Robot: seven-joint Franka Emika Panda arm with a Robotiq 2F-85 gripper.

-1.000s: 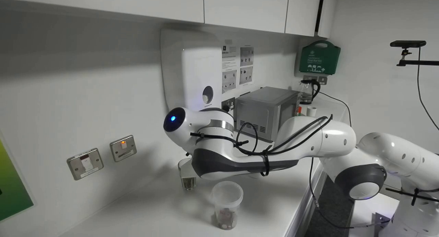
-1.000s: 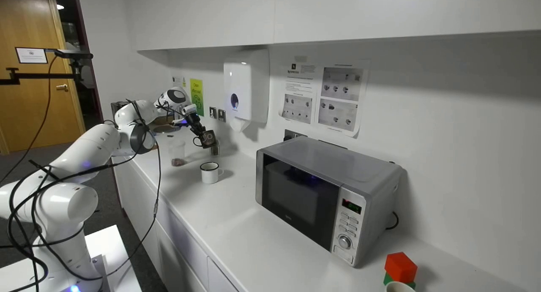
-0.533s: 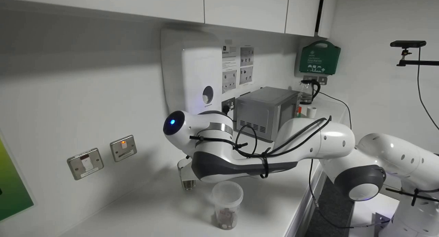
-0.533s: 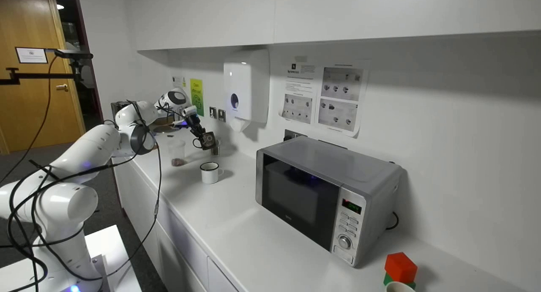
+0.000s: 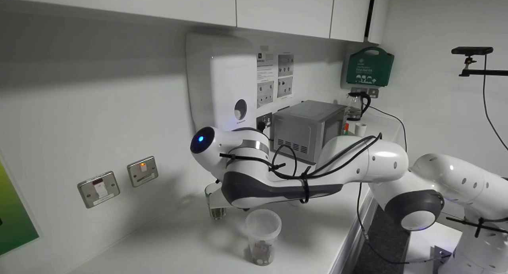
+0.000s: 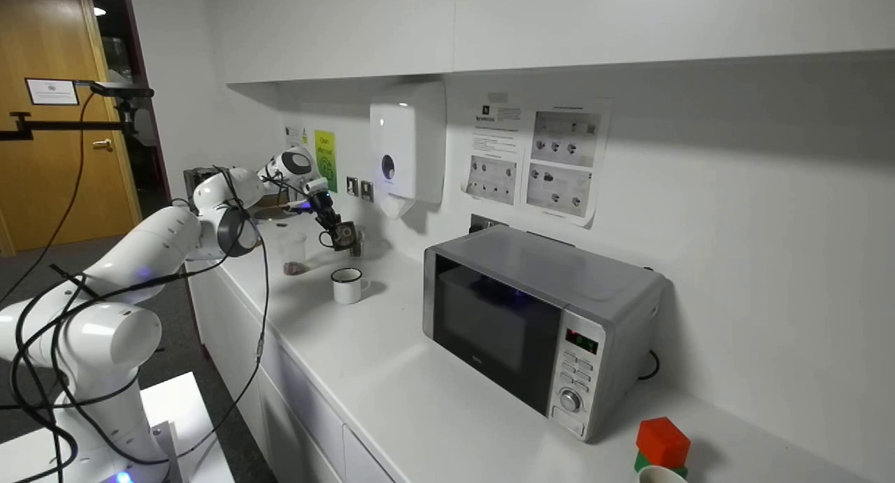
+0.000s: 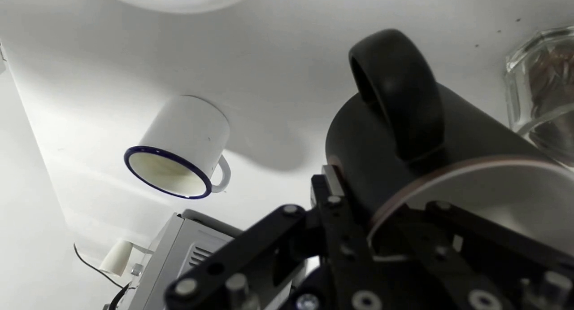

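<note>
My gripper [image 7: 365, 195] is shut on the wall of a black mug [image 7: 376, 139], one finger outside and one inside its mouth. The mug has a white inside and its handle points away from the fingers. In an exterior view the mug [image 6: 344, 236] hangs tilted from the gripper [image 6: 328, 217], seemingly above the counter. In an exterior view the arm hides gripper and mug. A faceted glass with brownish contents [image 7: 549, 83] stands close beside the mug; it also shows in an exterior view [image 5: 217, 211]. A white enamel mug with a dark blue rim [image 7: 179, 139] stands upright apart [image 6: 347, 289].
A clear plastic tub [image 5: 262, 234] stands by the counter's front side. A microwave [image 6: 517, 315] stands further along, with a red block [image 6: 662, 442] beyond it. A towel dispenser [image 6: 407, 147] hangs on the wall under wall cupboards [image 5: 285, 10].
The black mug in the gripper has sunk very slightly. The arm has shifted a little. The objects on the counter have not moved.
</note>
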